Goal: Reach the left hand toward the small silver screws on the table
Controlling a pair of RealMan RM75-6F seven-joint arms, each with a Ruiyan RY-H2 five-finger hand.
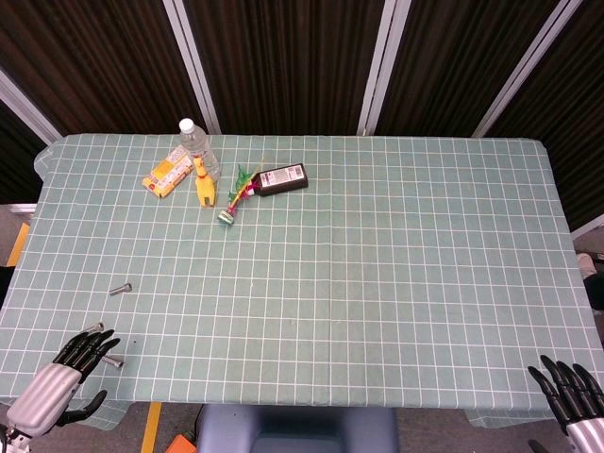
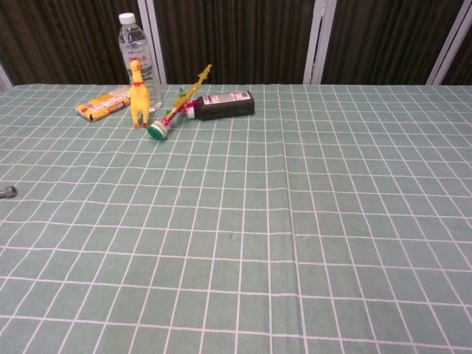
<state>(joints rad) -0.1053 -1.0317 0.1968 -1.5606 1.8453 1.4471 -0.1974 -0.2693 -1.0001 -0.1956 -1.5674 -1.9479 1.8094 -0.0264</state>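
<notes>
Your left hand (image 1: pixel 58 381) is hovering at the surface's (image 1: pixel 377 283) near left corner, fingers spread and holding nothing. The small silver screws (image 1: pixel 119 289) are lying by that hand, one just beyond its fingertips. Your right hand (image 1: pixel 572 398) is waiting at the near right corner, fingers spread.

Lab: checked table (image 1: pixel 377 283), dark curtains (image 1: pixel 283 57)

Green grid-checked tablecloth (image 1: pixel 377 283), dark corrugated wall (image 1: pixel 283 57) with pale vertical struts (image 1: pixel 193 66)
</notes>
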